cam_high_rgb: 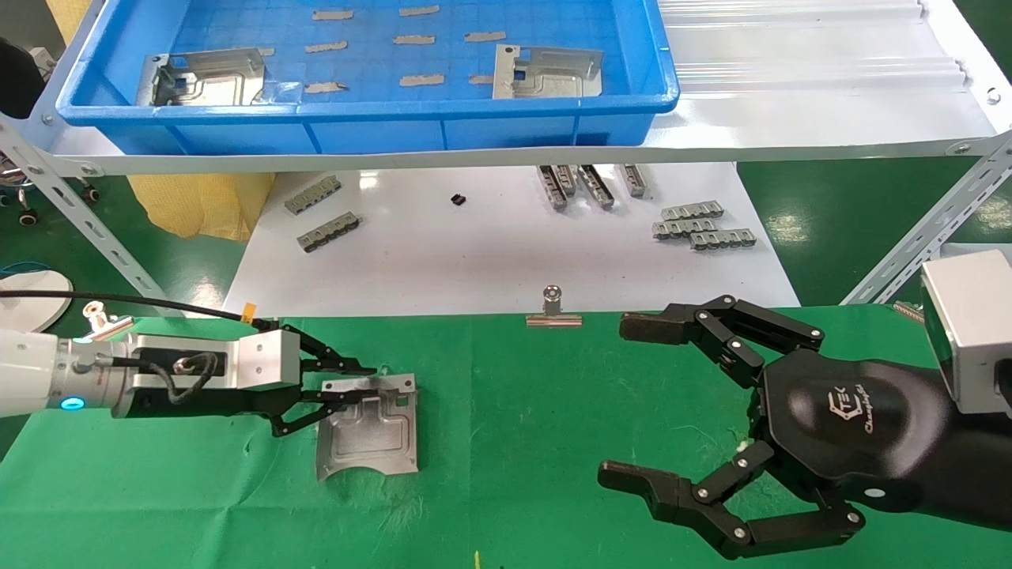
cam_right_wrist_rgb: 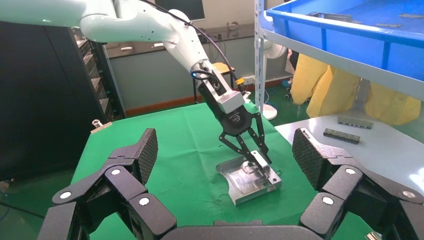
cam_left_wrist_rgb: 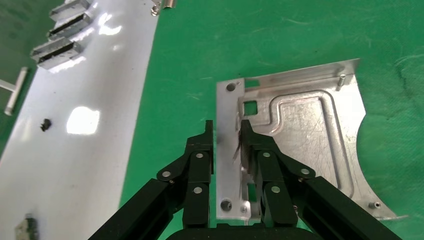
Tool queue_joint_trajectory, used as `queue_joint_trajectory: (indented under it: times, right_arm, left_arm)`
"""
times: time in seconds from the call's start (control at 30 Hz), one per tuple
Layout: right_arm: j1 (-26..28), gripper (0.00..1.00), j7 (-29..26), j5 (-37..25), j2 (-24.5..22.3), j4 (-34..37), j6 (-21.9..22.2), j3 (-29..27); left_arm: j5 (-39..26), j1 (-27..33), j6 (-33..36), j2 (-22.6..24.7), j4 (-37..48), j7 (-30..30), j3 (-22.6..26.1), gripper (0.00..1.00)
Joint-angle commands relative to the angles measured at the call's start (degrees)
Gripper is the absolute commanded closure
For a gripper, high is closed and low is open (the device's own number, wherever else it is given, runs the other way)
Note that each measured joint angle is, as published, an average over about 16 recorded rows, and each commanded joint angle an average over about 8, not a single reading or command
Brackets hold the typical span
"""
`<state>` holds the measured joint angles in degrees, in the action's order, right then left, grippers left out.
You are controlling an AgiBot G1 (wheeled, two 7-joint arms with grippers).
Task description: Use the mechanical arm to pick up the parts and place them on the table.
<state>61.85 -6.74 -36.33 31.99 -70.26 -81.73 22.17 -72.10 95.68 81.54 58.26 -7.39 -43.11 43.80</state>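
I've got the left gripper (cam_high_rgb: 360, 387) down at the near-left of the table (cam_high_rgb: 514, 442), fingers just opened a little around the bent rim of one part (cam_high_rgb: 368, 435). In the left wrist view the fingertips (cam_left_wrist_rgb: 207, 142) sit either side of the upstanding edge flange, w/ well over the sheet's thickness between them. The plate itself looks flat on the green cloth, so I judge this as the placing step, approx. done for this piece: it's set down and just let go.

Right gripper (cam_high_rgb: 624, 403) hovers over the table's right side, fingers spread wide, holding nothing, well apart from the plate.

Two more parts lie in the blue bin (cam_high_rgb: 364, 118) on the shelf behind: one at its left end (cam_high_rgb: 207, 77), one right of centre (cam_high_rgb: 545, 73). So roughly a third through, by my count.

Next move as I see it: open the left fingers a bit more to clear the flange, lift straight up so the rim doesn't snag, then go for the bin. Risk: dragging the plate if a finger catches the edge.
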Motion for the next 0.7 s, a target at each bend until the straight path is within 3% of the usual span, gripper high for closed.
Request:
queue_joint_trajectory:
  times: [0.03,0.23,0.53,0.7]
  right_arm:
    - [0.0,0.00,0.0,0.0,0.0,0.0,0.0,0.0]
    - [0.0,0.00,0.0,0.0,0.0,0.0,0.0,0.0]
    - [0.0,0.00,0.0,0.0,0.0,0.0,0.0,0.0]
    - [0.0,0.00,0.0,0.0,0.0,0.0,0.0,0.0]
  left_arm:
    - [-0.1,0.3,0.0,0.2,0.7,-1.0,0.0,0.00]
    - [0.8,1.4,3.6,-0.4,2.6,-0.9,-0.5,0.00]
    - [4.6,1.2,8.8,-1.6,8.3,7.1,-2.9,0.00]
    - [5.6,0.9,9.2,-1.8,9.6,8.4,-3.6,0.00]
